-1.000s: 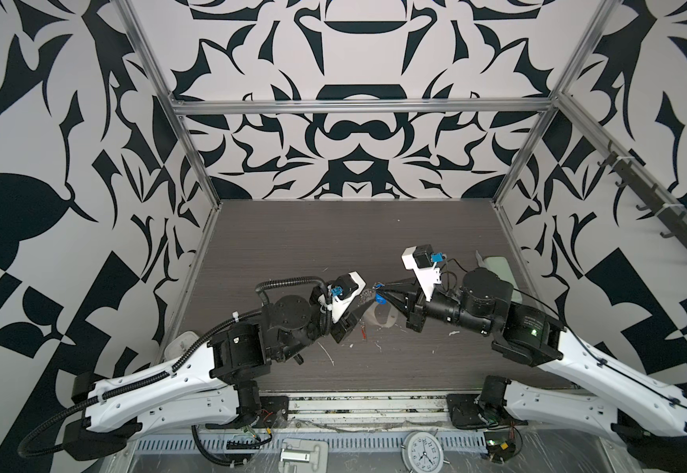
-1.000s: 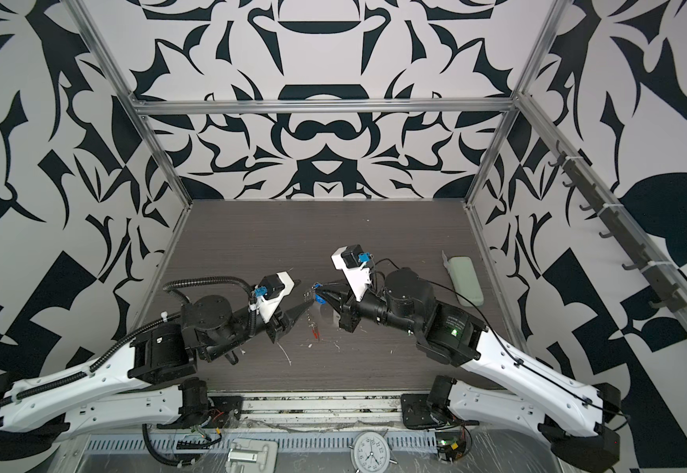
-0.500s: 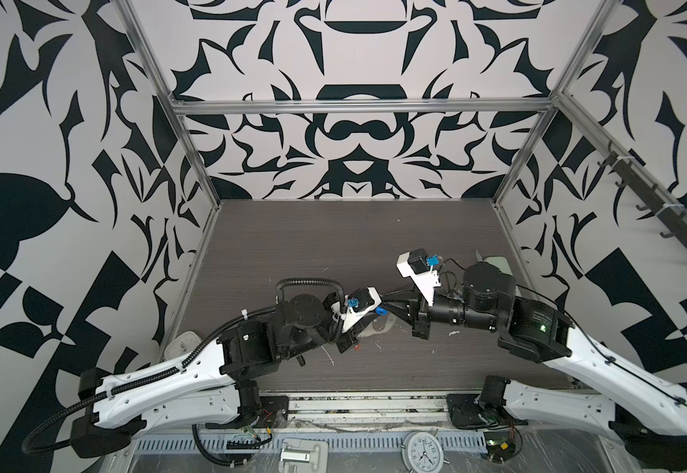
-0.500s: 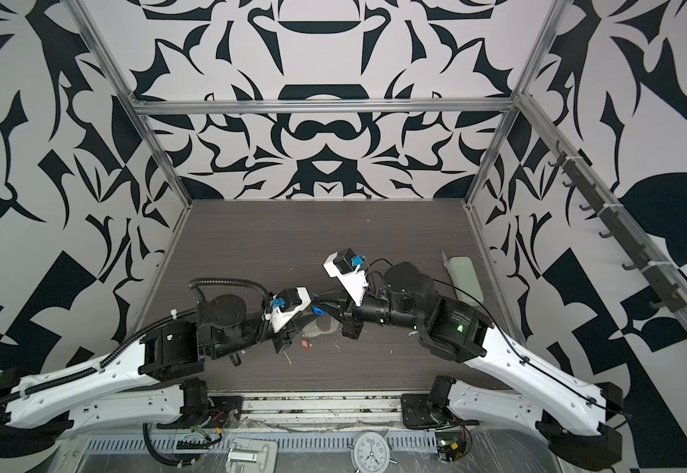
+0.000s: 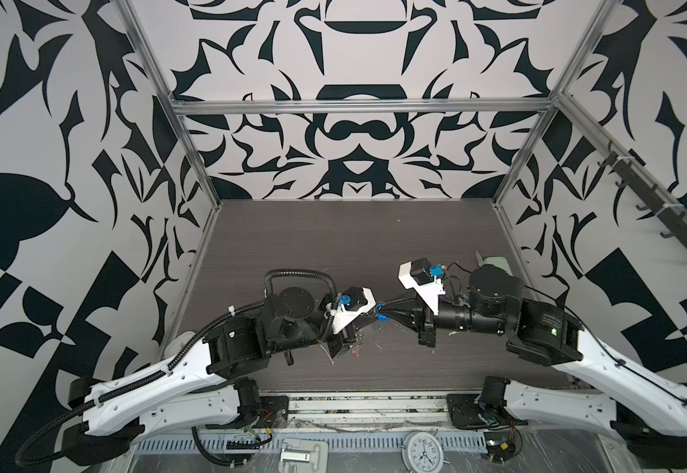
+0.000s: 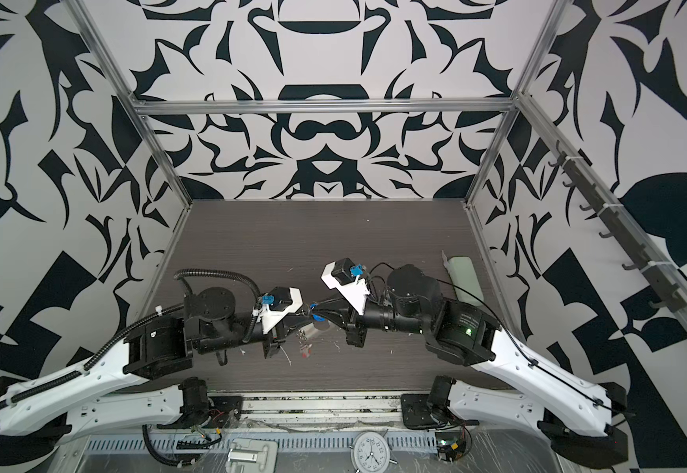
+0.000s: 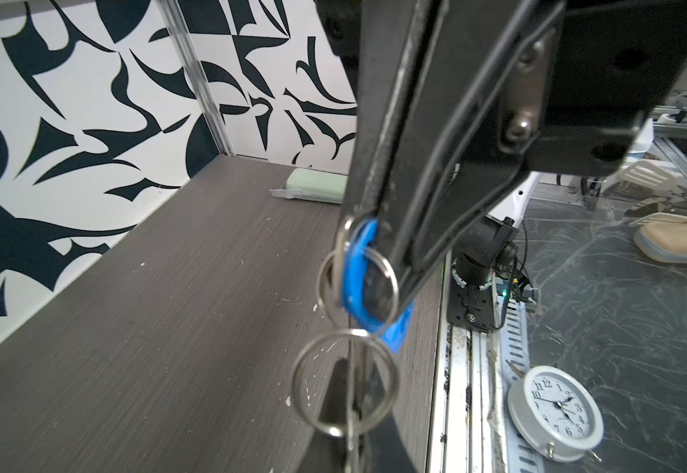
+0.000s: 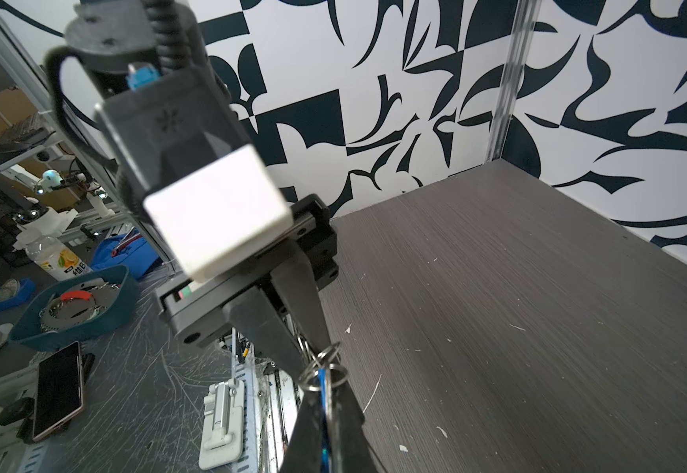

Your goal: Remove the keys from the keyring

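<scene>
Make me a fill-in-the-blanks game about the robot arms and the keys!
The right gripper pinches the key with the ___ tag.
The left gripper is shut on a silver ___ of the keyring.
The other key has a ___ tag.
The round white thing with numbers is a ___.
Missing words: blue, ring, red, clock.

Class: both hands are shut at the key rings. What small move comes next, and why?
Probably the right hand should open and let go of the blue tag, while the left hand keeps hold of its ring: both are shut, tag and ring not yet apart.
</scene>
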